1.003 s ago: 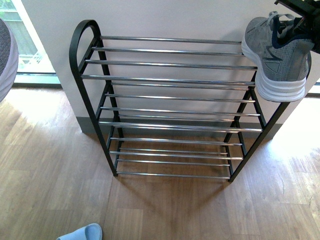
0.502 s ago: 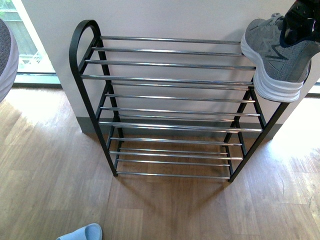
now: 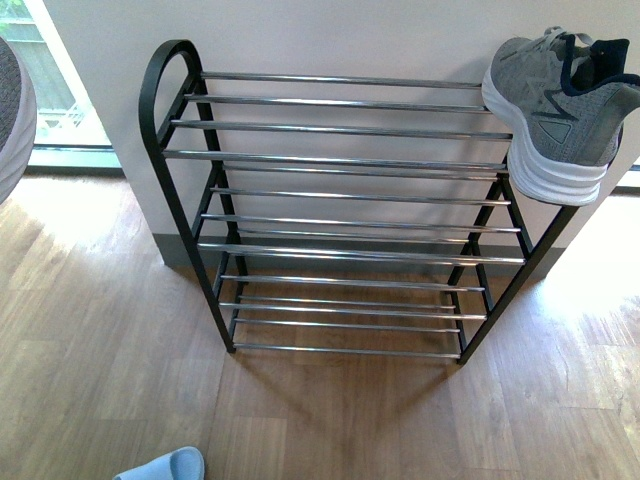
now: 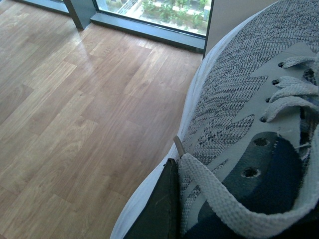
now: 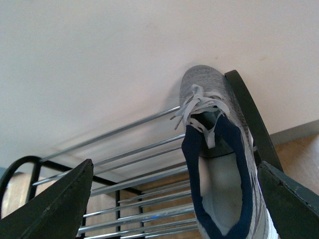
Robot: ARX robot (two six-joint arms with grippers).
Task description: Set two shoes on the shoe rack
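One grey sneaker [image 3: 555,110] lies on the right end of the shoe rack's [image 3: 340,160] top tier, toe toward the wall and heel hanging past the front rod. In the right wrist view my right gripper [image 5: 172,199] stands open and apart from this sneaker [image 5: 219,164], its fingers [image 5: 55,204] wide to either side. The second grey sneaker [image 4: 239,114] fills the left wrist view, and my left gripper [image 4: 214,224] is shut on its collar; only one black finger [image 4: 157,209] shows. A part of this sneaker [image 3: 10,120] shows at the front view's left edge.
A pale blue slide [image 3: 165,466] lies on the wood floor [image 3: 100,340] at the near edge. The rack stands against a white wall [image 3: 330,35]. A floor-level window [image 3: 55,100] is to its left. The rack's lower tiers [image 3: 350,290] hold nothing.
My right gripper has let go of the sneaker on the top tier and drawn up out of the front view. The sneaker stays where it was; the left-held sneaker has not moved.
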